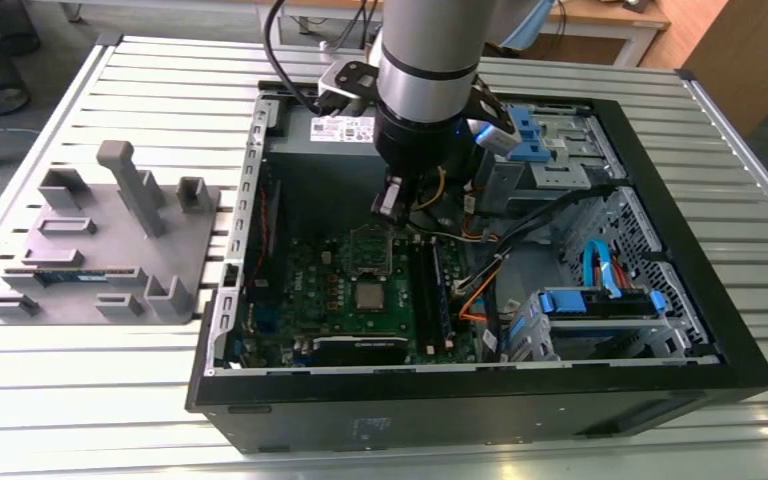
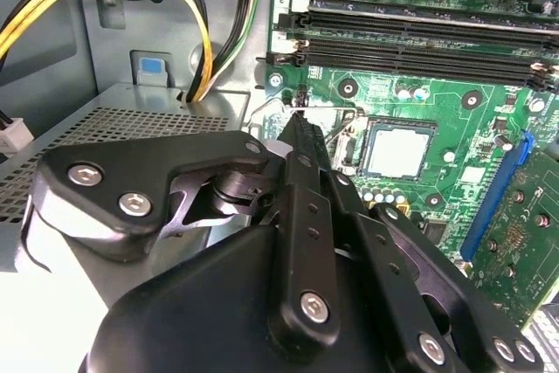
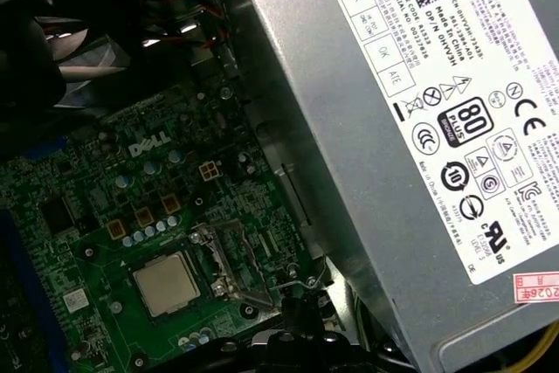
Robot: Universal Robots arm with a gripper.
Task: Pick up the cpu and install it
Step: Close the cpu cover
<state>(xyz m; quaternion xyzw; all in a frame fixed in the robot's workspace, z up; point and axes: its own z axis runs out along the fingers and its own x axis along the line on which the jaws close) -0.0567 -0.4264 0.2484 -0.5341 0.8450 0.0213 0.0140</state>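
Note:
The cpu (image 1: 371, 295) is a small silvery square lying flat in its socket on the green motherboard (image 1: 311, 290) inside the open computer case. It also shows in both wrist views, cpu (image 2: 397, 150) and cpu (image 3: 164, 284). The silver socket frame (image 3: 229, 259) is swung open beside it. My gripper (image 1: 391, 205) hangs over the board just behind the socket. Its black fingers (image 2: 306, 207) meet at the tip, shut with nothing between them. The gripper tip (image 2: 301, 128) is close to the frame and its wire lever (image 2: 342, 124), apart from the cpu.
The grey power supply (image 3: 410, 128) stands close beside the gripper, with yellow and black cables (image 2: 205, 41) running past. Black memory slots (image 2: 419, 37) lie to the right of the socket. Blue drive brackets (image 1: 598, 300) fill the case's right side. A grey parts fixture (image 1: 104, 240) sits on the slatted table at the exterior view's left.

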